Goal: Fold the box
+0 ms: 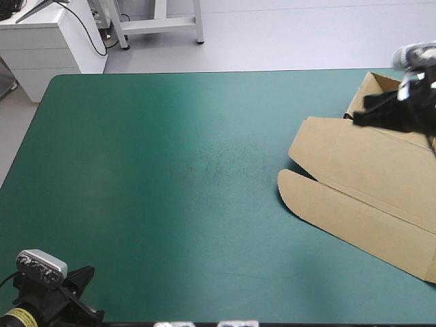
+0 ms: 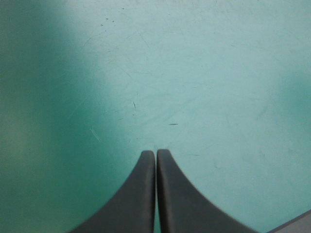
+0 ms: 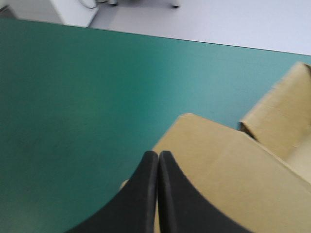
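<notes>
Over the far part of the box (image 1: 368, 177), close to its raised corner flap (image 1: 373, 87), hangs the right gripper (image 1: 368, 114). The box is an open brown carton on the teal-green cover (image 1: 170, 170), with two rounded flaps (image 1: 300, 191) at the carton's left end and its other end running out of the high view. In the right wrist view the right gripper (image 3: 158, 154) has its two black fingers (image 3: 141, 194) pressed together into one pointed arch. No board shows between them. Their tips sit above a rounded corner of the box's broad panel (image 3: 228, 165), and the tilted flap (image 3: 284, 111) stands beyond that panel.

Well apart from the box, across a wide stretch of bare cover on the side its rounded flaps face, the left gripper (image 1: 87, 294) sits low at the table's near edge. Its wrist view shows the left gripper (image 2: 156, 153) closed too, its fingers (image 2: 133, 199) meeting in a narrow seam and holding nothing. Only scuffed cover (image 2: 194, 73) lies ahead of it, with no part of the box in that view.
</notes>
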`<move>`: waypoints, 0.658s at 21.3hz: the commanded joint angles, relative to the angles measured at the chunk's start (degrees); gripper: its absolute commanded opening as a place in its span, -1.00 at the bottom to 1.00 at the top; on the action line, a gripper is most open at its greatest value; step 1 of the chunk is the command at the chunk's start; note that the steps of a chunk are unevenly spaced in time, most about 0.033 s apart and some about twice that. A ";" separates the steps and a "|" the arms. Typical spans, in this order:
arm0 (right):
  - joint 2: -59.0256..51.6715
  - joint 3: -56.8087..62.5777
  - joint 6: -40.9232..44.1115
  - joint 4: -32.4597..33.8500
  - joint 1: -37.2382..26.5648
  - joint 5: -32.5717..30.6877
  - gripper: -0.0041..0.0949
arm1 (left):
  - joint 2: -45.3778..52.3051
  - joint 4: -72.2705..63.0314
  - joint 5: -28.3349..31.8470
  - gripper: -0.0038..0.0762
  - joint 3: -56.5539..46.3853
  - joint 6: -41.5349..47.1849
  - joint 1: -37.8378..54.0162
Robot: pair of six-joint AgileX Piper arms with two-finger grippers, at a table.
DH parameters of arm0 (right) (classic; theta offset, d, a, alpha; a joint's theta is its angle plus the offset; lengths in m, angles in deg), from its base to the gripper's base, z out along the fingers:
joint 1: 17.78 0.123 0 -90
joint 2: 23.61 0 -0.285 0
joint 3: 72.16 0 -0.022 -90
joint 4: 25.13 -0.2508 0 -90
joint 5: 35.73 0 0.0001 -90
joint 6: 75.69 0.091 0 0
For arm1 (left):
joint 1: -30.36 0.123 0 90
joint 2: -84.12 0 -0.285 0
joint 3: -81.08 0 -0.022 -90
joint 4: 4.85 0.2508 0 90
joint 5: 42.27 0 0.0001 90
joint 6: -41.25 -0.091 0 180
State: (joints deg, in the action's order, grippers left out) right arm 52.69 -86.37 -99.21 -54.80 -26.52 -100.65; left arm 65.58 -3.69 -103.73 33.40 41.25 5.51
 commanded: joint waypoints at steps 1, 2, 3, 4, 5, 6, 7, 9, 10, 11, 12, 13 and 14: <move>-10.60 12.04 -2.37 2.04 13.61 8.14 -0.95 | -0.73 -2.92 3.86 -0.92 1.59 0.00 -0.37; -13.13 15.30 -1.58 4.16 15.93 9.30 -0.95 | -0.73 -3.07 3.85 -0.92 1.59 0.00 -0.37; -15.91 18.64 -0.55 6.41 17.59 11.46 -0.95 | -0.73 -3.32 4.09 -0.92 1.59 0.00 -0.37; -18.18 21.23 -0.10 8.58 18.44 13.87 -0.95 | -0.43 -3.32 4.45 -0.92 1.54 -0.31 -0.37; -22.80 26.08 1.12 11.16 18.84 16.83 -0.95 | 0.86 -3.32 5.95 -0.92 1.02 -1.58 -0.37; -26.74 29.46 1.38 12.68 18.84 18.35 -0.95 | 2.33 -3.32 6.98 -0.92 0.50 -2.13 -0.37; -30.38 33.65 1.38 14.55 18.84 20.46 -0.95 | 4.03 -3.32 7.61 -0.92 0.34 -2.65 -0.37; -37.09 40.15 1.38 16.34 18.84 24.24 -0.95 | 7.18 -3.32 8.31 -0.92 0.34 -3.09 -0.37; -39.30 42.78 1.38 16.90 18.84 24.72 -0.95 | 8.81 -3.32 8.31 -0.92 0.25 -3.09 -0.37; -42.41 45.98 1.38 17.13 18.84 25.07 -0.95 | 11.04 -3.32 8.44 -0.92 0.25 -3.09 -0.37; -43.80 47.16 1.38 17.13 18.84 25.31 -0.95 | 11.88 -3.32 8.57 -0.92 0.25 -3.09 -0.37; -45.56 49.20 1.38 17.32 18.84 26.03 -0.95 | 12.23 -3.32 8.69 -0.92 0.25 -3.09 -0.37; -46.86 50.33 1.38 17.46 18.84 26.33 -0.95 | 11.97 -3.32 8.94 -0.92 0.25 -3.09 -0.37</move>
State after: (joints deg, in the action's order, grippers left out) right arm 7.84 -37.19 -97.84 -37.63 -7.86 -79.93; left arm 77.27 -6.23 -99.46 32.37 38.12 5.51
